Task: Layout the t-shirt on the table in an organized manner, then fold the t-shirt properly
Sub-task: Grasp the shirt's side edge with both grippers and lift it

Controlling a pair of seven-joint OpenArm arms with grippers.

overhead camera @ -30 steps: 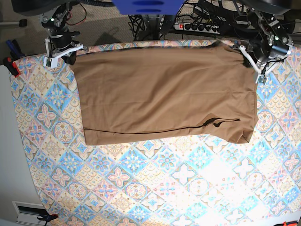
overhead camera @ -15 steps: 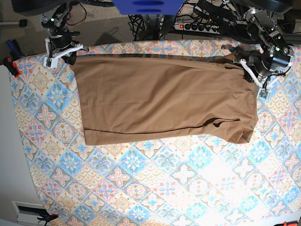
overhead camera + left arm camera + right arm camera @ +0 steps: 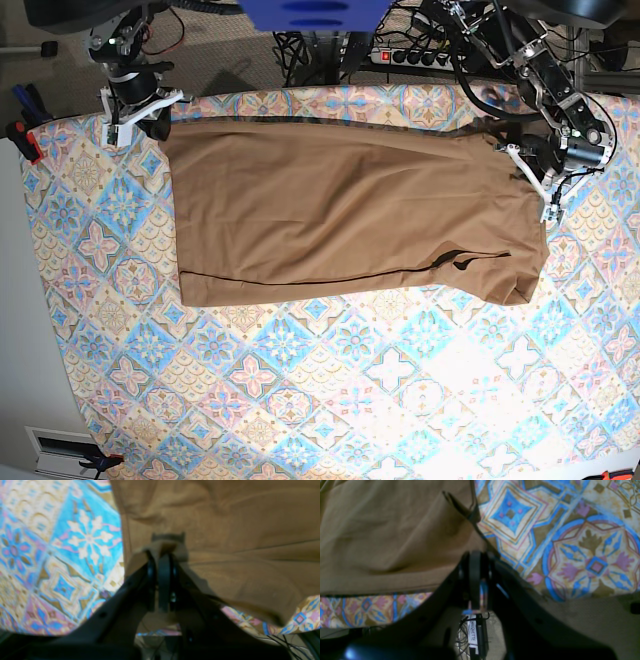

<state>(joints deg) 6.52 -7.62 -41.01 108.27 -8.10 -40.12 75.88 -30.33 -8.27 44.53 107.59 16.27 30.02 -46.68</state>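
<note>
Treat the plain tan-brown soft-fabric t-shirt (image 3: 350, 215) as light and limp: keep the left gripper (image 3: 162, 555) and right gripper (image 3: 475, 555) clamped tight on its far-edge corners.

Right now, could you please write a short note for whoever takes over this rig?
Left gripper: shut on the t-shirt, at its far corner.
Right gripper: shut on the shirt's other far corner.
The shirt lies spread on the table, already folded lengthwise, with one bunched corner near the left arm.
Left to do: smooth that corner, release, finish the remaining folds.
</note>
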